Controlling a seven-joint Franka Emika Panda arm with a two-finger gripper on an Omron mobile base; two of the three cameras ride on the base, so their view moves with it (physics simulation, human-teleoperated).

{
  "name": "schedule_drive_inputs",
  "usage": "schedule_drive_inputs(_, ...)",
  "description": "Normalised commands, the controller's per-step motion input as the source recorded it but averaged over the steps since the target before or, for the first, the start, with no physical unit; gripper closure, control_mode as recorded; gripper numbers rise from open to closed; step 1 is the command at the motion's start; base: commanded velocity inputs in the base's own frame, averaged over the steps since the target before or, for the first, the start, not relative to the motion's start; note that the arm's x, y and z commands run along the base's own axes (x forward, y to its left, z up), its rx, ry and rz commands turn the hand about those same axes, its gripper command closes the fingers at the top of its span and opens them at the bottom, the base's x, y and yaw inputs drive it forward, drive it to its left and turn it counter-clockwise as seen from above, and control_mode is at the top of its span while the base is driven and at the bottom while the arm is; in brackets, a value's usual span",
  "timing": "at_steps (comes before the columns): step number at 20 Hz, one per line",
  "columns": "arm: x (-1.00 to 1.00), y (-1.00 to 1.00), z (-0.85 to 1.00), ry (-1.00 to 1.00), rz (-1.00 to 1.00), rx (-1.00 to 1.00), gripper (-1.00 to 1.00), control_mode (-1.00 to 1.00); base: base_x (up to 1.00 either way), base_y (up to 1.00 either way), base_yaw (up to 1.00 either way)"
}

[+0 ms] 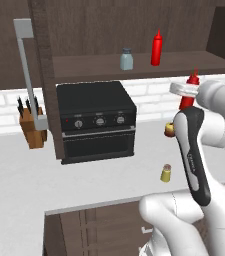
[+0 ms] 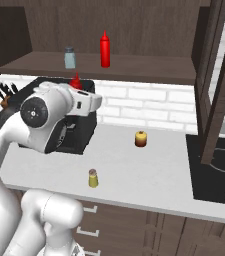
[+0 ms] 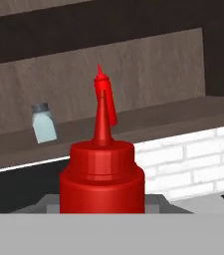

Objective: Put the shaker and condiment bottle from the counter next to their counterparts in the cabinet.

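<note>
My gripper (image 1: 188, 101) is shut on the condiment bottle (image 1: 189, 91), a red squeeze bottle held upright above the counter (image 1: 14, 175) and below the cabinet shelf (image 1: 84, 65). In the hand view the condiment bottle (image 3: 102, 179) rises close in front, its nozzle pointing up. From the right, its tip (image 2: 76, 80) shows above the hand. On the shelf stand the counterparts: a pale blue-grey shaker (image 1: 126, 59) (image 3: 44, 123) and a tall red bottle (image 1: 156, 48) (image 2: 104, 49). The small yellow shaker (image 1: 166, 173) (image 2: 93, 178) stands on the counter near its front edge.
A black toaster oven (image 1: 96, 120) sits under the shelf, with a knife block (image 1: 32, 125) to its left. The open cabinet door with its grey bar handle (image 1: 26, 70) hangs at left. A yellow-and-red lump (image 2: 141, 138) lies on the counter. A dark cooktop (image 2: 219, 170) is at right.
</note>
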Motion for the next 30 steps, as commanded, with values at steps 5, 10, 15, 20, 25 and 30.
schedule_drive_inputs(5, 0.0, 0.01, 0.46, -0.06, -0.06, -0.07, 1.0, -1.0, 0.0, 0.0, 0.0)
schedule_drive_inputs(10, 0.0, 0.04, 0.41, -0.11, -0.08, -0.12, 1.0, -1.0, 0.0, 0.0, 0.0)
schedule_drive_inputs(15, 0.0, 0.02, 0.29, -0.05, -0.07, -0.08, 1.0, -1.0, 0.0, 0.0, 0.0)
schedule_drive_inputs(20, 0.04, 0.0, 0.16, 0.0, -0.04, -0.01, 1.0, -1.0, 0.0, 0.0, 0.0)
schedule_drive_inputs(25, 0.12, 0.0, 0.14, 0.01, -0.03, 0.0, 1.0, -1.0, 0.0, 0.0, 0.0)
schedule_drive_inputs(30, 0.2, 0.0, 0.06, 0.0, 0.0, -0.01, 1.0, -1.0, 0.0, 0.0, 0.0)
